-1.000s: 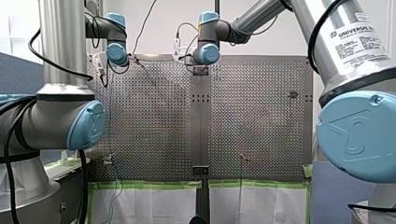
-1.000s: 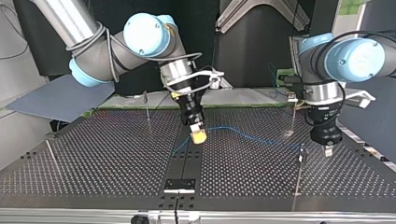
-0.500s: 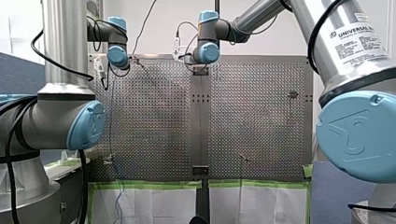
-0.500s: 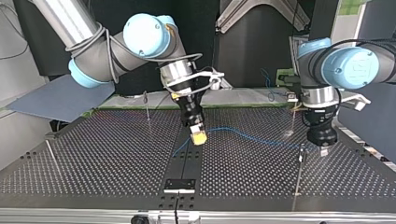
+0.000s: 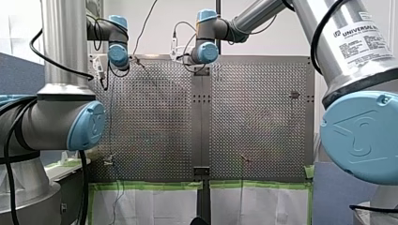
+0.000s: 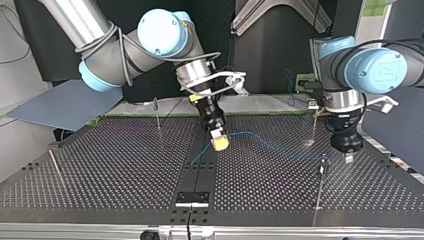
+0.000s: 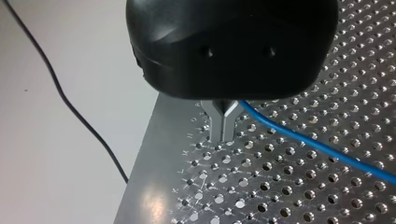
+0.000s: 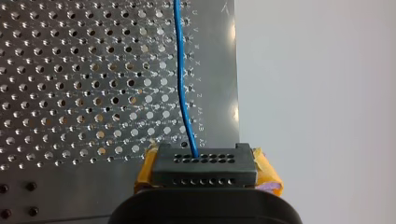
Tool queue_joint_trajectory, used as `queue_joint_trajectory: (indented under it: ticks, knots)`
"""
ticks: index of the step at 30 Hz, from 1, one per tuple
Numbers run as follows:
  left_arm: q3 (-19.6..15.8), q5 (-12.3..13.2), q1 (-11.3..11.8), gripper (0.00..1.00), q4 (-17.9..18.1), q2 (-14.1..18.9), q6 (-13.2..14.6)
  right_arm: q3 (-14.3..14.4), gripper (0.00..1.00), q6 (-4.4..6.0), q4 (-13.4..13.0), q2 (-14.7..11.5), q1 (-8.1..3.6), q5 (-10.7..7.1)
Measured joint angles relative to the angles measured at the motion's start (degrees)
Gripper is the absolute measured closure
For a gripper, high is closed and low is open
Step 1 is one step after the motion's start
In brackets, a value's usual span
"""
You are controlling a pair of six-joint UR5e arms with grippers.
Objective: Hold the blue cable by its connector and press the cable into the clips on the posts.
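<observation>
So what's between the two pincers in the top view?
The blue cable spans it, running from my right pincer to my left pincer over the perforated table. A thin post stands near my left one. The top view shows this.

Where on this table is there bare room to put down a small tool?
Free: the perforated table at the top view's left, between the edge post and the thin post; also the near strip beside the bracket. Crowded: the blue cable running between my right claw and my left claw.
</observation>
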Motion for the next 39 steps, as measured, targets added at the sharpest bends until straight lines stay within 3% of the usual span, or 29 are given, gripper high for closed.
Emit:
queue_joint_trajectory:
  ticks: [10,17,29,39]
  knots:
    - [-0.06,-0.15,-0.03,1.00,0.32,0.35,-0.71,0.01,1.00,0.02,0.22,0.00,-0.10,0.14]
    - [-0.06,0.95,0.57,1.00,3.04,0.04,-0.79,0.01,1.00,0.18,0.13,0.18,-0.83,0.30]
    - [0.02,2.71,1.20,1.00,5.65,-3.84,-0.79,0.01,1.00,0.19,0.04,0.59,-1.95,0.30]
    - [1.11,4.03,1.42,1.00,8.60,-4.18,-3.69,-0.13,1.00,0.08,-0.29,2.27,-3.14,0.29]
